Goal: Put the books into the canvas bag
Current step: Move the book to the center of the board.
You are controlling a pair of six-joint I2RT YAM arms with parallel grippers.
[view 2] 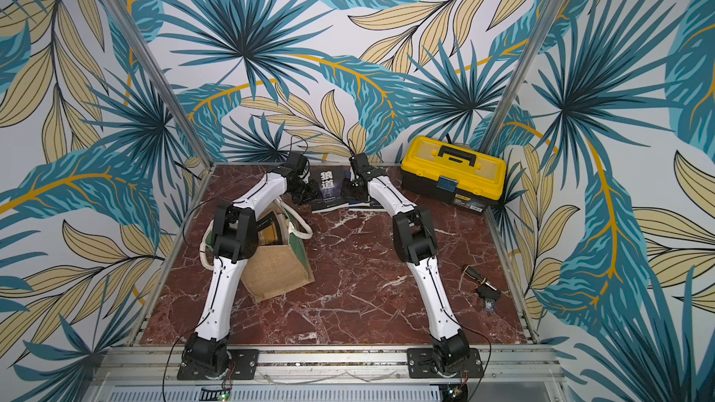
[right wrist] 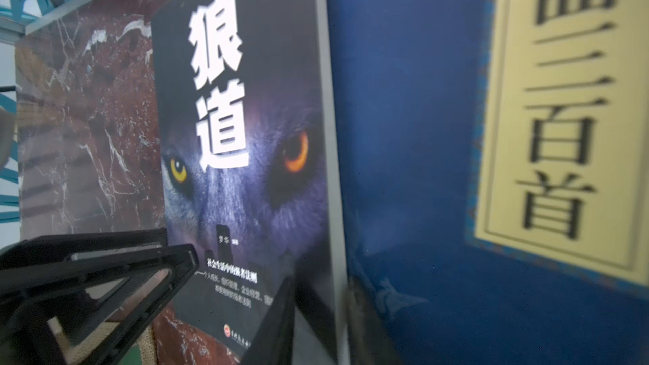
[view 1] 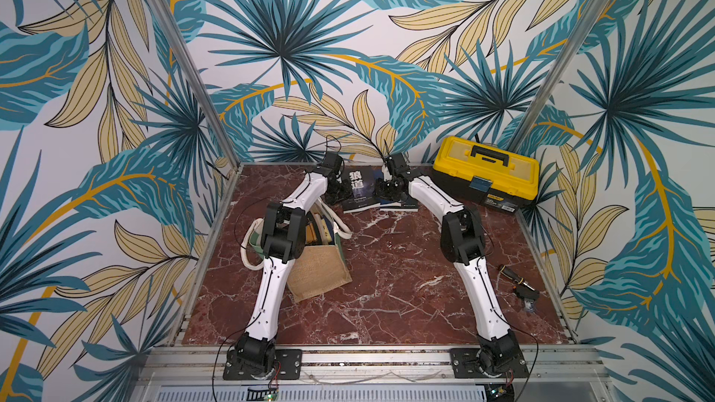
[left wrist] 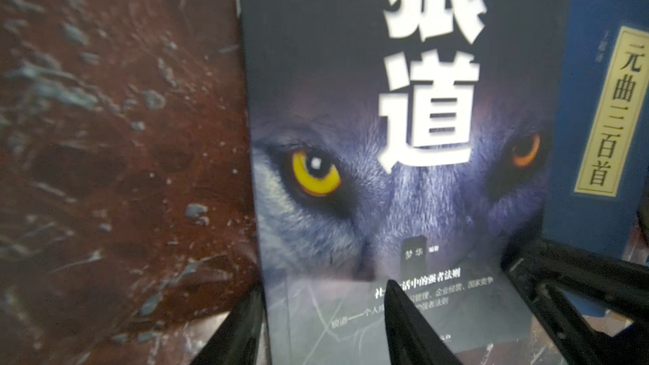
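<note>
- Left gripper (left wrist: 321,289) part open, astride one long edge of wolf book (left wrist: 386,198)
- Right gripper (right wrist: 321,286), jaws narrow, astride opposite edge by blue book (right wrist: 414,142); hold unclear

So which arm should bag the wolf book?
Left, probably. The left gripper straddles the edge of the wolf book nearer the canvas bag, which sits on that arm's side; the right gripper would cross over.
</note>
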